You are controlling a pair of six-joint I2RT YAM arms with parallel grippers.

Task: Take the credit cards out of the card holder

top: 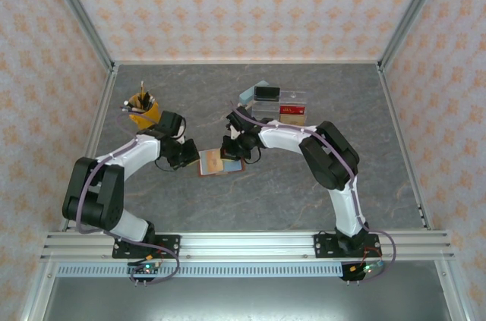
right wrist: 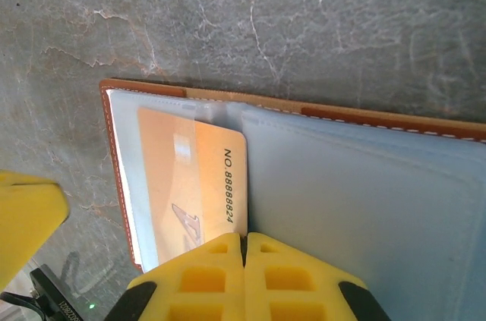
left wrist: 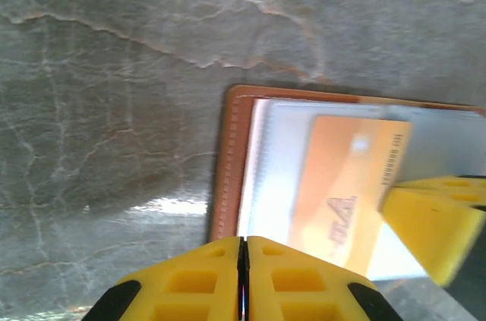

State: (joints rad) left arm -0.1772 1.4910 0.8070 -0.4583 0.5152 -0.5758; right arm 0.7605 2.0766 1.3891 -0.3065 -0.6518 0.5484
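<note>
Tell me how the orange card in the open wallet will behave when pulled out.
The orange card looks thin and flat with crisp edges, so probably stiff and light. Its glossy face under the clear pocket suggests it may slide easily. The leather card holder looks small and light, so it may drag along.

Left gripper [left wrist: 243,260] slightly open, right gripper [right wrist: 244,256] closed

Floral-patterned walls [top: 243,2], grey marble tabletop [top: 288,192]
</note>
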